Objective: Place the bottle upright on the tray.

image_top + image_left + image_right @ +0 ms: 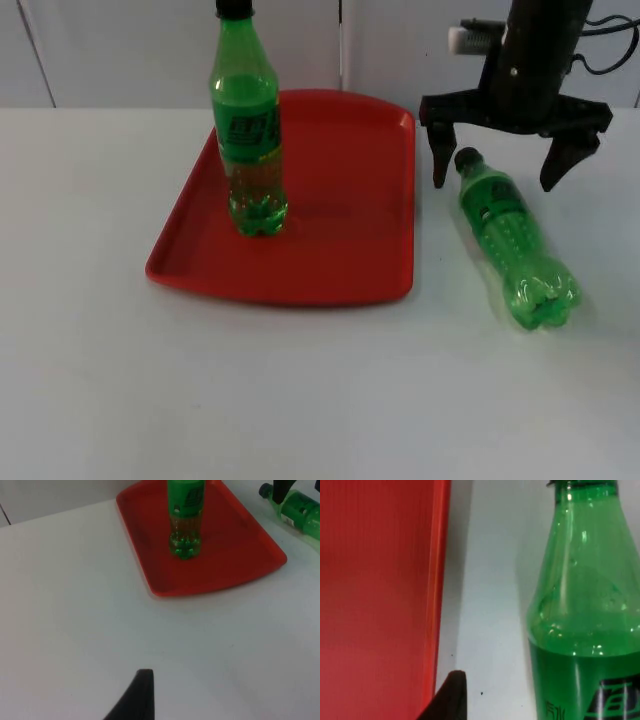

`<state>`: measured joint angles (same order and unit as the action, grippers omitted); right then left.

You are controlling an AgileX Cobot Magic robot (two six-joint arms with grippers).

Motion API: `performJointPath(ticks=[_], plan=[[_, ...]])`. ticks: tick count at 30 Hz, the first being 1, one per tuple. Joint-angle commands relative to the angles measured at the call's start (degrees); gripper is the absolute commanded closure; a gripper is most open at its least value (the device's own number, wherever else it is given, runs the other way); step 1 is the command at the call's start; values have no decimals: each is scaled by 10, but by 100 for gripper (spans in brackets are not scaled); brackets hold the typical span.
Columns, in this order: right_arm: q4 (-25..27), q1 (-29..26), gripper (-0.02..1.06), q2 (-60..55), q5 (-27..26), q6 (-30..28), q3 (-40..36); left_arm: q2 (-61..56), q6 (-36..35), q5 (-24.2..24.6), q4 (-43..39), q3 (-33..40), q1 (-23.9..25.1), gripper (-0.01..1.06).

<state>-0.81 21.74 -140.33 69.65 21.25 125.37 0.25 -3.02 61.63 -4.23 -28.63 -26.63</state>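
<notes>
White table point(300, 400) noted: my right gripper point(495, 165), jaws apart, straddles the lying bottle's point(510, 240) neck right of the tray point(340, 270); I judge the round bottle could roll away when squeezed.

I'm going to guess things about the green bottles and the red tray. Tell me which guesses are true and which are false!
1. One bottle stands upright on the red tray. True.
2. The lying bottle is on the tray. False: it lies on the white table, beside the tray.
3. The right gripper is open above the lying bottle's neck. True.
4. The right gripper has lifted the lying bottle. False: the bottle rests on the table.
</notes>
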Motion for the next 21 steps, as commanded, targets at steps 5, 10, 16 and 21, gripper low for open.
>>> performJointPath(ticks=[5,10,16,21], plan=[[-35,2,3,-15,3,19,0,-3,1,-1,-3,3,-3,0],[-38,2,3,-43,3,25,0,-3,1,-1,-3,3,-3,0],[-29,2,8,-65,3,38,0,-3,1,-1,-3,3,-3,0],[-32,2,27,-66,3,51,0,-3,1,-1,-3,3,-3,0]])
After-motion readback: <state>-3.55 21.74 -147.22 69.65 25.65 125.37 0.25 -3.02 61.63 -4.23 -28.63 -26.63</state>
